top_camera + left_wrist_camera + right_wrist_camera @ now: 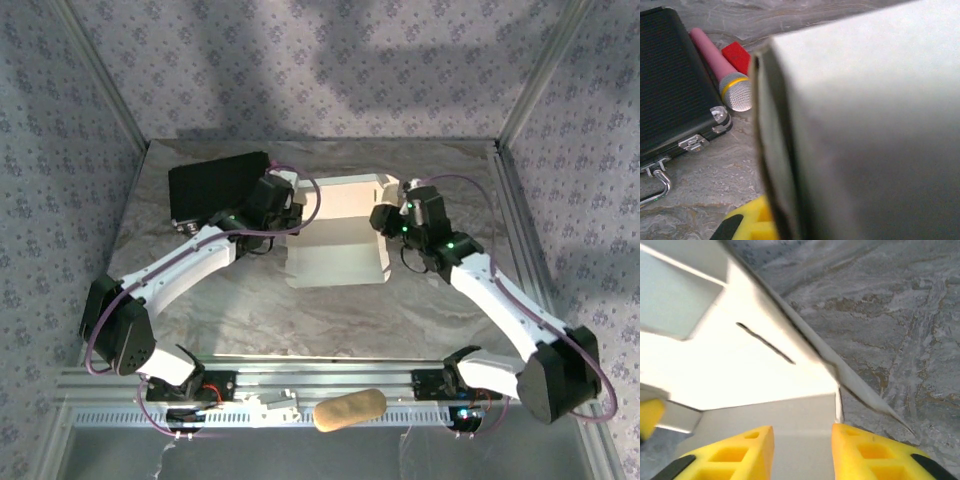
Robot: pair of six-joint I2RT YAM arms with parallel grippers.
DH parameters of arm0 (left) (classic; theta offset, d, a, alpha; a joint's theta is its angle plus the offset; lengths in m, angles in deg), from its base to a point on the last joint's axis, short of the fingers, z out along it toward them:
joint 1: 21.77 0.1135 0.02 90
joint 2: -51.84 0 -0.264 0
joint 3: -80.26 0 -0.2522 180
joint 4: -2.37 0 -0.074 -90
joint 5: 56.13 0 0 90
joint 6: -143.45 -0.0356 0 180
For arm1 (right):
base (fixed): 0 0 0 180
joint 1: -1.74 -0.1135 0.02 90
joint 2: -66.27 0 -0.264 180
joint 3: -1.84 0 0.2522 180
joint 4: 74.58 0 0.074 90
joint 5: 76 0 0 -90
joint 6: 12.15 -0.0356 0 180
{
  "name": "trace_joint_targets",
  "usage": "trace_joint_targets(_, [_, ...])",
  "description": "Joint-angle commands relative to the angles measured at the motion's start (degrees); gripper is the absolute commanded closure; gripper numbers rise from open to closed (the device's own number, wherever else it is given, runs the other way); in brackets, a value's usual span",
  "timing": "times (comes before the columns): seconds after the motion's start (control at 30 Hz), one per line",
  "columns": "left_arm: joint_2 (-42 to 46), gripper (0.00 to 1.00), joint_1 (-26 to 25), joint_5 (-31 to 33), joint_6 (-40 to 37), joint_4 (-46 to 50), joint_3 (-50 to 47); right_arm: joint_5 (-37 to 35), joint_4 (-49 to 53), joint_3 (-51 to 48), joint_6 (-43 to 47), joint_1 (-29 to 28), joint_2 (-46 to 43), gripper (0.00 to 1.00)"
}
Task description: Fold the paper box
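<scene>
The white paper box (335, 240) lies partly folded in the middle of the table, with walls raised at its far end. My left gripper (291, 214) is at its left edge. In the left wrist view a raised white panel (865, 125) stands right against the camera; one yellow finger (747, 222) shows just left of its edge and the other is hidden behind it. My right gripper (384, 218) is at the box's right edge. Its two yellow fingers stand apart (802, 429) over a grey-shaded wall of the box (740, 370), near a corner and a slit.
A black hard case (215, 185) with metal latches (675, 80) lies left of the box. A pink microphone (732, 85) and a red block (737, 55) lie beside it. A tan oblong object (350, 408) rests on the front rail. Bare marbled table (890, 315) lies right of the box.
</scene>
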Motion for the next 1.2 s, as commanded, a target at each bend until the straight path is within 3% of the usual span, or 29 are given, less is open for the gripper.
trace_joint_targets(0.0, [2.1, 1.0, 1.2, -1.3, 0.1, -2.3, -0.8, 8.3, 3.9, -0.9, 0.8, 4.8, -4.2, 0.59])
trace_joint_targets(0.2, [2.9, 1.0, 1.8, -1.3, -1.3, -3.3, -1.3, 25.7, 0.3, -7.3, -4.8, 11.2, -5.0, 0.56])
trace_joint_targets(0.33, [2.9, 1.0, 1.9, -1.2, -1.3, -3.7, -1.5, 32.4, -7.9, -11.7, -10.8, 13.2, -4.4, 0.54])
trace_joint_targets(0.8, [3.0, 1.0, 1.9, -1.8, -0.9, -3.8, -1.4, 35.6, -19.2, -15.5, -19.3, 14.0, 0.8, 0.62])
trace_joint_targets(1.17, [3.6, 1.0, 1.9, -1.7, 0.0, -4.6, -2.3, 36.7, -26.7, -19.0, -26.0, 15.2, 3.4, 0.93])
